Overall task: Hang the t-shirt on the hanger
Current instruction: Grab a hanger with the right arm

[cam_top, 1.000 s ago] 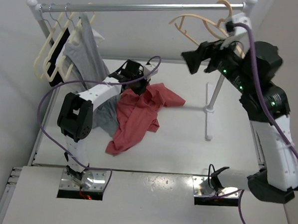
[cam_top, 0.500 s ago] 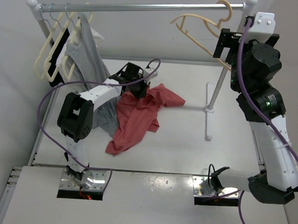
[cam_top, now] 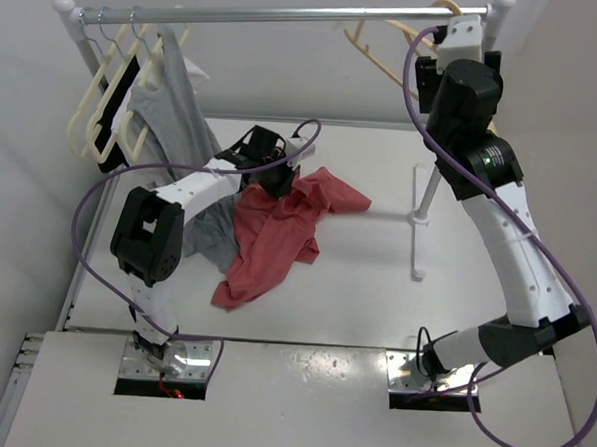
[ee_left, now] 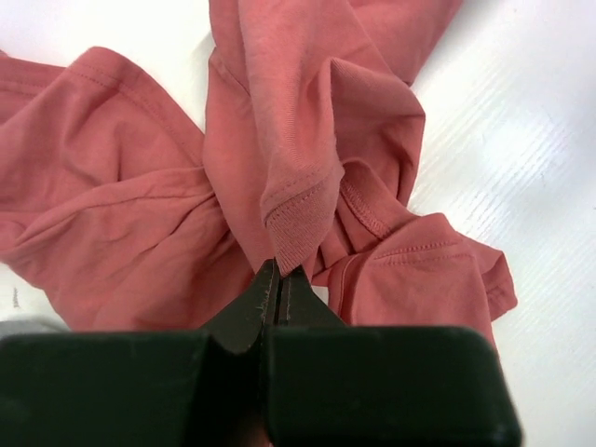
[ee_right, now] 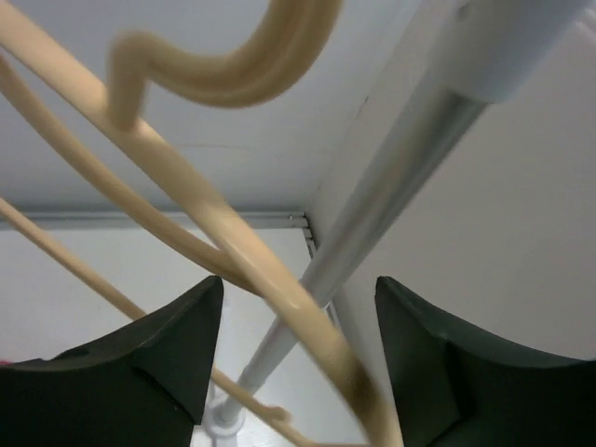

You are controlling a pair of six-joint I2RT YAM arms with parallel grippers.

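One hanger (ee_right: 219,222) between right jaws, left jaws seemingly pinching t-shirt (ee_left: 121,214)

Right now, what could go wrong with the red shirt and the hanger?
The left gripper pinches only the hem of the t-shirt, so the cloth might slip out when lifted.
The right gripper stands open around the hanger, close to the rack pole; closing could bump the pole or swing the hanger away.

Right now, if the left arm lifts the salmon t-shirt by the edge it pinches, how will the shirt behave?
Probably floppy: the t-shirt lies crumpled in soft folds, so it should drape and hang from the left jaws, shut on its stitched edge. Likely light, since the fabric looks thin. Its low end may drag across the table.
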